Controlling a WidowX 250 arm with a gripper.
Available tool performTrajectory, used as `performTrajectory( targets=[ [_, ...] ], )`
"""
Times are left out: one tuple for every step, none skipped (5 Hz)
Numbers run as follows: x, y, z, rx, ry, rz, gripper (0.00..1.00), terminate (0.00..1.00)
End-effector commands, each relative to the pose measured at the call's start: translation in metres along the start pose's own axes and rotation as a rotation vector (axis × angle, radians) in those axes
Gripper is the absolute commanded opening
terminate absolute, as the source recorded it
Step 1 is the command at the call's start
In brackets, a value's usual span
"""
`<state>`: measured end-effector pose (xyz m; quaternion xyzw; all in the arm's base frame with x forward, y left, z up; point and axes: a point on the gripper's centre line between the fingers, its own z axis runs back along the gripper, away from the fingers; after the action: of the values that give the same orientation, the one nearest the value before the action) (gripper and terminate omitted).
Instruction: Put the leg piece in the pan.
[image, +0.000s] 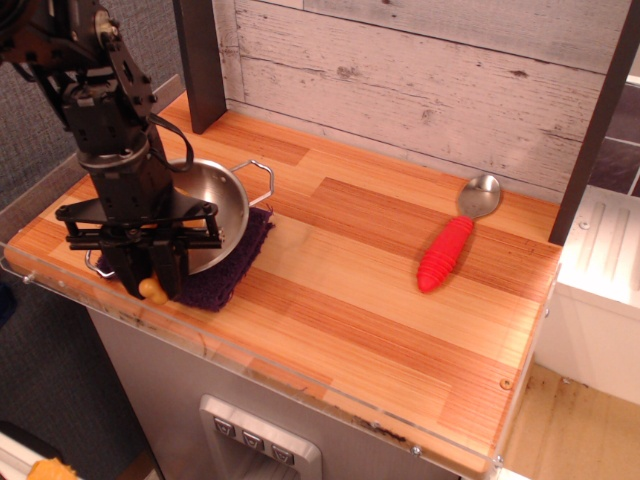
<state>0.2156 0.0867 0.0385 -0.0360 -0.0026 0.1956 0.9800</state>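
Observation:
The steel pan (222, 203) sits on a dark purple cloth (228, 268) at the table's front left. One wire handle (256, 181) shows at its back right. My gripper (152, 272) points down over the pan's front-left rim and hides that side of it. It is shut on the leg piece (153, 291). Only the golden-tan end of the leg piece shows, poking out below the fingers, just above the cloth's front edge. What I can see of the pan's inside is bare metal.
A spoon with a red handle (446, 252) lies at the right of the wooden table. A dark post (199, 60) stands at the back left and another (594, 120) at the back right. The table's front edge (300, 365) is near the gripper.

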Motion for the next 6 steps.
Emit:
performTrajectory(
  targets=[
    [0.004, -0.018, 0.034, -0.016, -0.088, -0.066, 1.0, 0.0],
    [0.007, -0.026, 0.055, -0.031, -0.166, -0.076, 1.0, 0.0],
    [0.018, -0.043, 0.088, -0.042, -0.276, -0.131, 1.0, 0.0],
    [0.028, -0.061, 0.105, -0.059, -0.339, -0.189, 1.0, 0.0],
    [0.034, -0.067, 0.101, -0.086, -0.308, -0.238, 1.0, 0.0],
    [0.042, -0.071, 0.091, -0.084, -0.232, -0.321, 1.0, 0.0]
  ],
)
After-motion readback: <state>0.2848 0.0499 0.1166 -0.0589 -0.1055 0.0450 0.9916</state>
